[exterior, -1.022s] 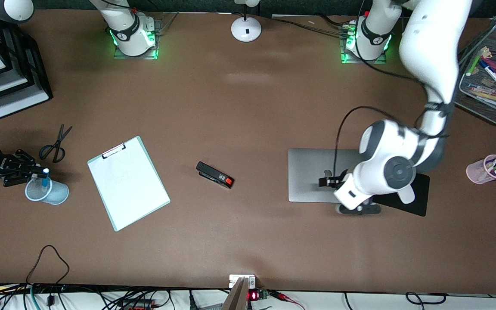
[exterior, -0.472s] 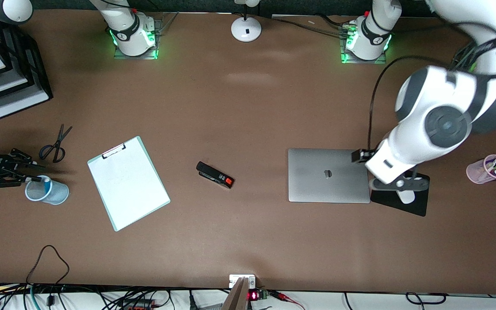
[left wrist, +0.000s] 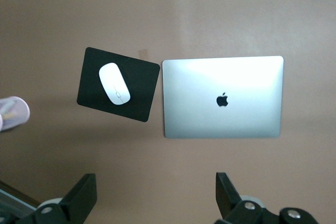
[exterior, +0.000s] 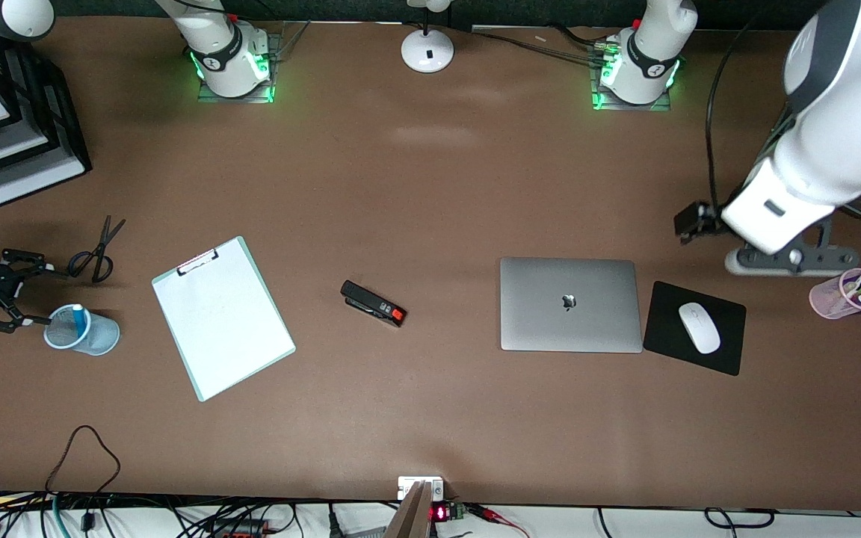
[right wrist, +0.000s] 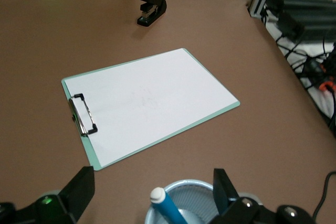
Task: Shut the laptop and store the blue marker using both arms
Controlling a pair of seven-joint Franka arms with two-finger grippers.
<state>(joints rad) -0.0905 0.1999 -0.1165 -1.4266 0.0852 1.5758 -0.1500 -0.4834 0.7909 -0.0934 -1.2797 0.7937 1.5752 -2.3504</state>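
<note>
The laptop (exterior: 569,302) lies closed on the table, lid up with the apple logo showing; it also shows in the left wrist view (left wrist: 222,97). My left gripper (exterior: 783,259) is open and empty, up in the air near the pink cup; in its own view (left wrist: 155,203) the jaws stand wide apart. The blue marker (exterior: 80,314) stands in a light-blue mesh cup (exterior: 98,338), whitish tip up. My right gripper (exterior: 31,296) is open and empty beside that cup. In the right wrist view the marker (right wrist: 167,209) and cup (right wrist: 197,191) sit between the fingers of my right gripper (right wrist: 152,184).
A clipboard (exterior: 221,317), black stapler (exterior: 373,303) and scissors (exterior: 96,254) lie mid-table. A black mouse pad (exterior: 722,351) with a white mouse (exterior: 698,327) lies beside the laptop. A pink pen cup (exterior: 834,295), paper trays (exterior: 19,127) and a lamp base (exterior: 427,50) stand around.
My left gripper lifted off the closed laptop and swung toward the left arm's end of the table. My right gripper let go of the marker into the cup and drew back.
</note>
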